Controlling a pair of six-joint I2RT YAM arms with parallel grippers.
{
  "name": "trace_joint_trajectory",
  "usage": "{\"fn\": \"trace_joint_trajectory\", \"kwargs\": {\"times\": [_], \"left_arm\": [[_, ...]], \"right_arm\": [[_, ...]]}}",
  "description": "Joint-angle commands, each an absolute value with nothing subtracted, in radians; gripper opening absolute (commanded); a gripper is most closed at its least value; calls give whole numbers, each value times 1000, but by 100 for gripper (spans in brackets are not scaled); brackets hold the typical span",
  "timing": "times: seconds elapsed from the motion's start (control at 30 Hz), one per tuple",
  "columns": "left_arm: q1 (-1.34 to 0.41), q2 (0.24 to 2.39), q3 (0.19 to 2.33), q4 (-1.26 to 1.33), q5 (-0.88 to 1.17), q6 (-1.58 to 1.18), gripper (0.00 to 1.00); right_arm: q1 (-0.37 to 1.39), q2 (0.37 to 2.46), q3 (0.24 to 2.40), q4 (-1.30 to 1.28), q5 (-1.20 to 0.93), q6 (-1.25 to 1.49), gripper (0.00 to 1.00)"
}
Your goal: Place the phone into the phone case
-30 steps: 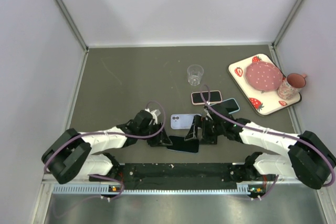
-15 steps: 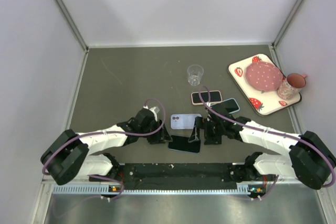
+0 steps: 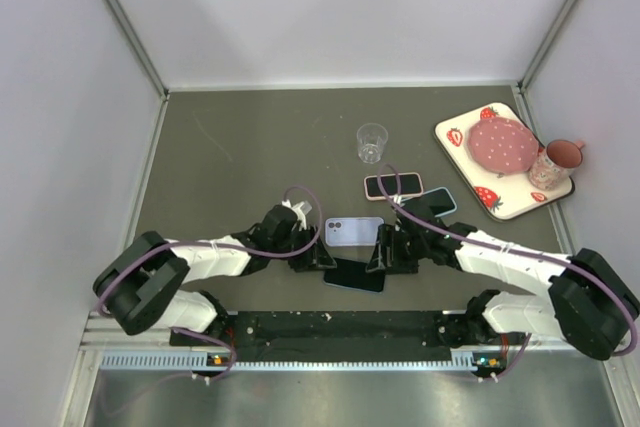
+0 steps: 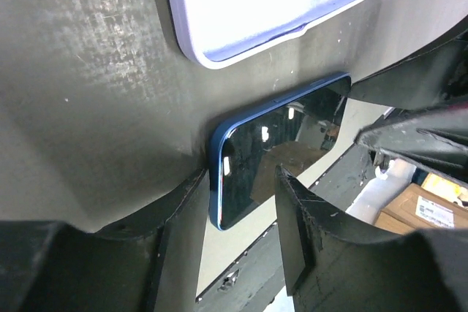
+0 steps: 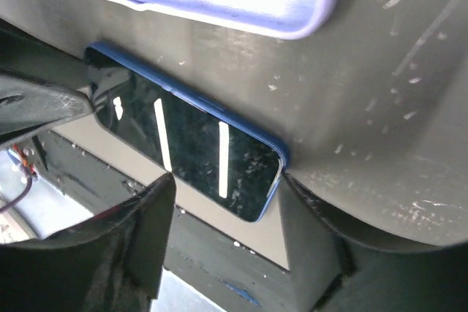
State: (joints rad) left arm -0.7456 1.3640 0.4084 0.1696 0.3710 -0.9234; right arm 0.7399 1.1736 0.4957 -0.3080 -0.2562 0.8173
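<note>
Phone [image 3: 352, 275]: dark blue, screen up, flat on the table [image 3: 230, 167] by its near edge, between the two grippers.

Left gripper [image 3: 320, 261]: low at the phone's left end, jaws parted around that end. One finger [image 4: 179, 206] touches the corner and the other overlaps the screen. It does not clamp yet.

Right gripper [image 3: 377, 259]: low at the phone's right end, jaws apart. One finger [image 5: 314, 210] sits against the far corner, and a gap shows between the near corner and the other finger.

Case [image 3: 354, 232]: lilac, flat, just beyond the phone and not touching it.

Pink phone [image 3: 393, 186] and teal phone [image 3: 440, 202]: farther back, to the right.

Glass [image 3: 372, 142]: clear, upright, behind the pink phone.

Tray [image 3: 492, 197]: strawberry print, far right, bearing a pink plate [image 3: 503, 145] and a pink cup [image 3: 555, 162].
</note>
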Motion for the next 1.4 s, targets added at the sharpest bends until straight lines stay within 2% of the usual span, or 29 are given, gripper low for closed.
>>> {"fn": "trace_joint_trajectory", "kwargs": {"times": [0.0, 0.07, 0.17, 0.3, 0.4, 0.53, 0.57, 0.63, 0.8, 0.9, 1.0, 1.1, 1.3, 1.37], "left_arm": [[-744, 1419, 350, 241, 370, -927, 46], [-746, 1436, 344, 290, 383, -923, 46], [-744, 1456, 319, 387, 417, -930, 46], [-744, 1470, 272, 544, 472, -980, 43], [-744, 1468, 267, 563, 482, -982, 38], [-744, 1439, 287, 526, 489, -962, 18], [-744, 1431, 291, 516, 489, -957, 8], [-744, 1398, 307, 471, 486, -940, 0], [-744, 1289, 383, 284, 428, -836, 0], [-738, 1211, 513, 106, 353, -737, 0], [-701, 1186, 612, -1, 313, -652, 0], [-634, 1181, 687, -54, 363, -597, 0], [-453, 1166, 727, 111, 614, -627, 0], [-396, 1158, 724, 162, 676, -662, 0]], "right_arm": [[730, 1231, 459, -186, -264, 836, 50], [730, 1268, 428, -138, -282, 847, 38], [729, 1334, 384, -36, -305, 870, 29], [729, 1356, 359, -8, -299, 882, 28], [727, 1330, 370, -15, -278, 879, 27], [723, 1299, 400, -72, -249, 847, 27], [723, 1284, 406, -93, -241, 844, 27], [721, 1266, 425, -109, -239, 830, 29], [713, 1155, 491, -158, -229, 781, 33], [695, 1086, 546, -195, -210, 734, 46], [661, 1046, 601, -221, -206, 681, 54], [626, 1032, 644, -229, -228, 635, 71], [532, 1023, 698, -229, -313, 565, 99], [508, 1009, 709, -207, -354, 552, 99]]}}
